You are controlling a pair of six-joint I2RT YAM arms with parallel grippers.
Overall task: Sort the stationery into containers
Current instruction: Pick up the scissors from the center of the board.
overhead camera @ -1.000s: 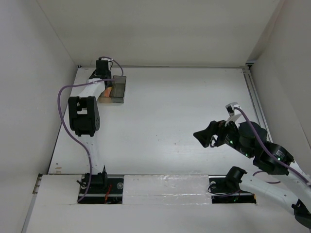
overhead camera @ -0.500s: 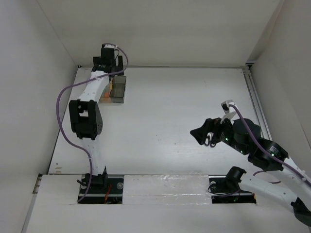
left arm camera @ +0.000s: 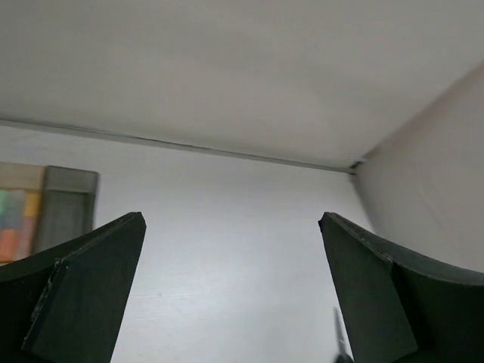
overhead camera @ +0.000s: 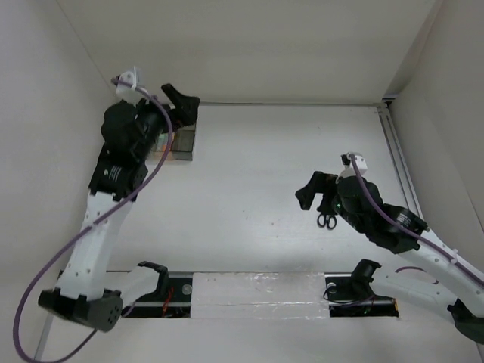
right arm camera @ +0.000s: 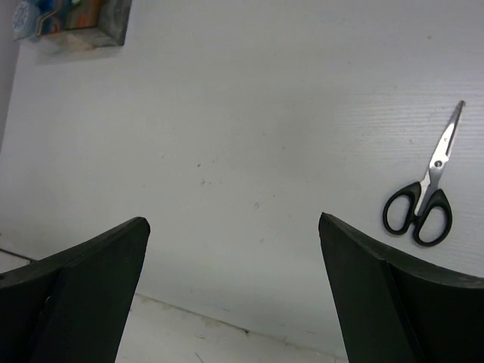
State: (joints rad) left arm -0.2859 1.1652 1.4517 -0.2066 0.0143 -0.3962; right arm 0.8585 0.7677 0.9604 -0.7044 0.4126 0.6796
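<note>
Black-handled scissors (overhead camera: 327, 220) lie flat on the table, just below and right of my right gripper (overhead camera: 306, 190), which is open and empty. In the right wrist view the scissors (right arm camera: 423, 200) lie to the right of the open gripper (right arm camera: 232, 221), outside its fingers. The containers (overhead camera: 184, 142) stand at the far left, partly hidden by my left arm. My left gripper (overhead camera: 185, 106) hovers above them, open and empty. The left wrist view shows the smoky grey bin (left arm camera: 68, 208) at the left edge, beyond the open gripper (left arm camera: 231, 219). The bins (right arm camera: 76, 19) hold coloured pieces, and a blue-and-white roll (right arm camera: 30, 15) stands beside them.
White walls close the table in at the back, left and right. A metal rail (overhead camera: 397, 162) runs along the right edge. A white taped strip (overhead camera: 257, 291) covers the near edge between the arm bases.
My left gripper opened at the bins, then rose and swung back above them. My right gripper shifted only a little, near the scissors on the table.
</note>
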